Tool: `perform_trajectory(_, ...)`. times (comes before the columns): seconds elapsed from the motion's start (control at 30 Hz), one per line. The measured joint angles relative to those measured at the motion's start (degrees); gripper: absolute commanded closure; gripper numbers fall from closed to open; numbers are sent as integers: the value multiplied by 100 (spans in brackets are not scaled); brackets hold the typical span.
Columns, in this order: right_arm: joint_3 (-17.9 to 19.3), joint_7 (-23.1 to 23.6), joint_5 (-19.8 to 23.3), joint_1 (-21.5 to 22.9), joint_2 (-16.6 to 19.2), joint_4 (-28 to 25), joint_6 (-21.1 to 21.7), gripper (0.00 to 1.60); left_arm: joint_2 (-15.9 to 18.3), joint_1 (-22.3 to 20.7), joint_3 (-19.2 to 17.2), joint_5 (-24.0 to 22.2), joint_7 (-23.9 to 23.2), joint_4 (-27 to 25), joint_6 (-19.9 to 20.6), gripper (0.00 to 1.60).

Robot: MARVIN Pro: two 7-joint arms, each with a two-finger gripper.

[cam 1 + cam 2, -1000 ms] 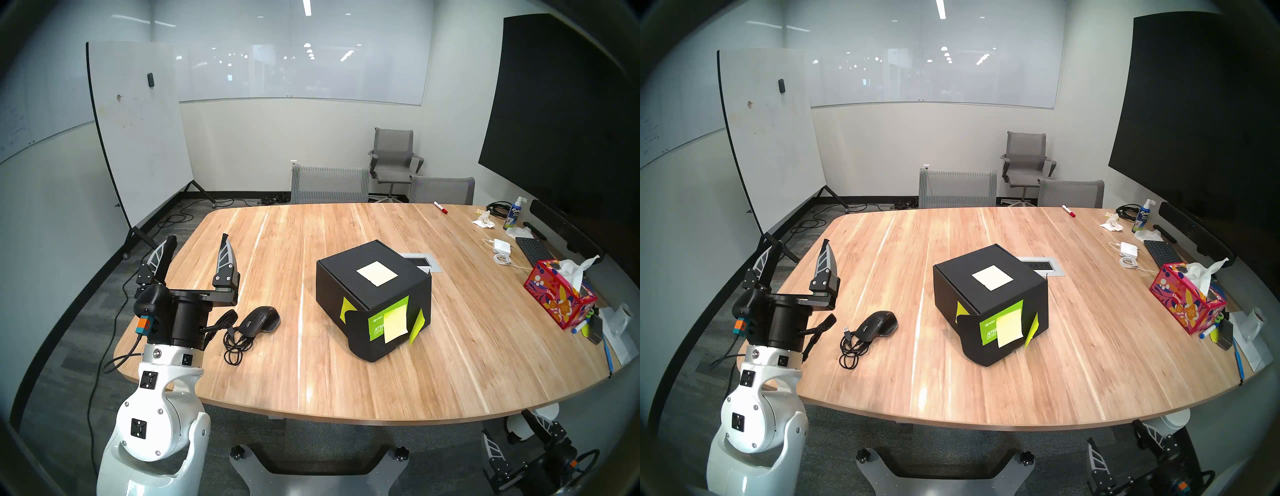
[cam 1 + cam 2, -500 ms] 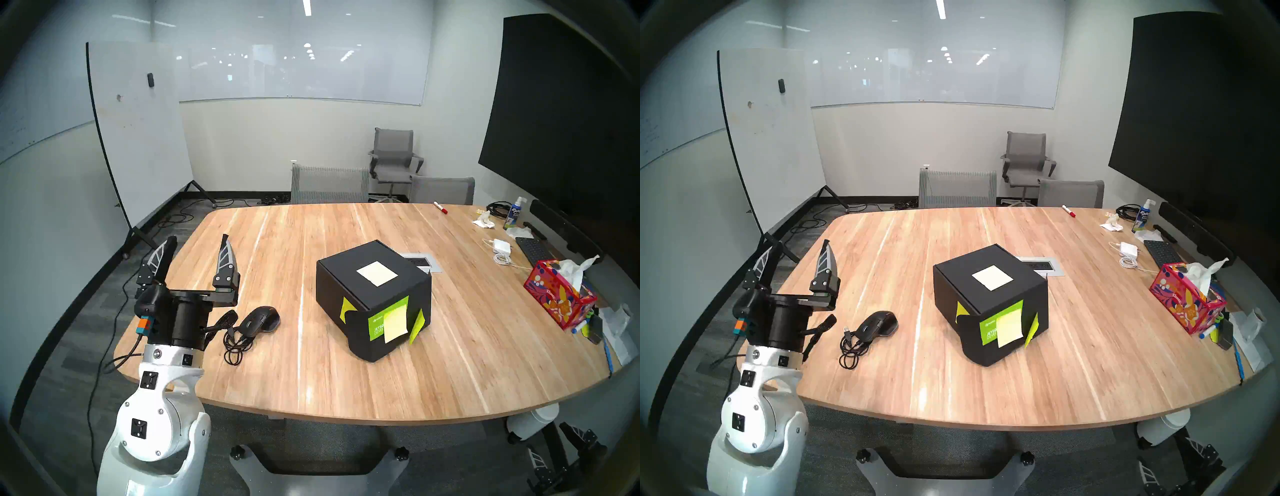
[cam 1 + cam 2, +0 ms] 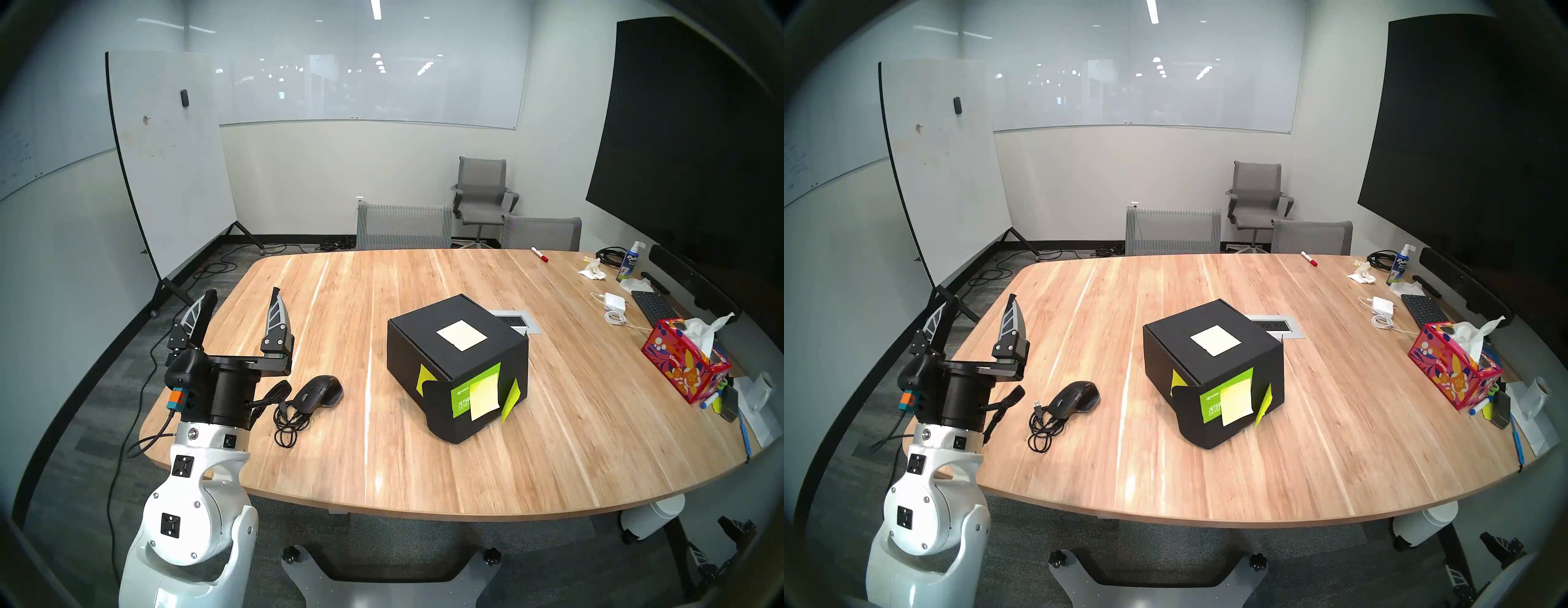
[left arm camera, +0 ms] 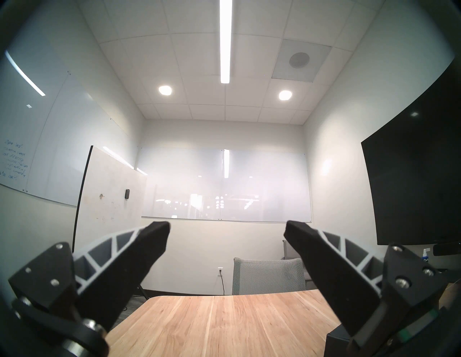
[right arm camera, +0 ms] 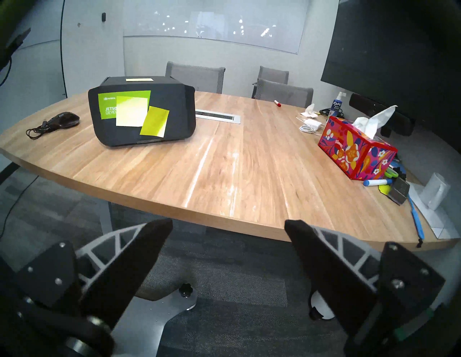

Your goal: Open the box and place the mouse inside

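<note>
Black right end effector (image 3: 717, 547) sits mostly cut off below the table (image 3: 424, 467).

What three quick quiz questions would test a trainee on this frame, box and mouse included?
1. True or false: the box lid is shut.
2. Which lies nearer the mouse: A the left gripper, B the right gripper, C the tissue box?
3. Fill in: both grippers are ___ and hold nothing.

Key: 1 true; 2 A; 3 open.
</note>
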Motion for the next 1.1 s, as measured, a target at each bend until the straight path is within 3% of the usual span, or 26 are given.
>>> perform_trajectory(0.7, -84, 700, -61, 1468, 1343, 1301, 532, 0, 0, 0, 0, 1, -1, 2, 0, 0)
perform_trajectory(1.1, -239, 1460, -14, 1797, 1902, 1889, 271, 0, 0, 1, 0, 1, -1, 0, 1, 0)
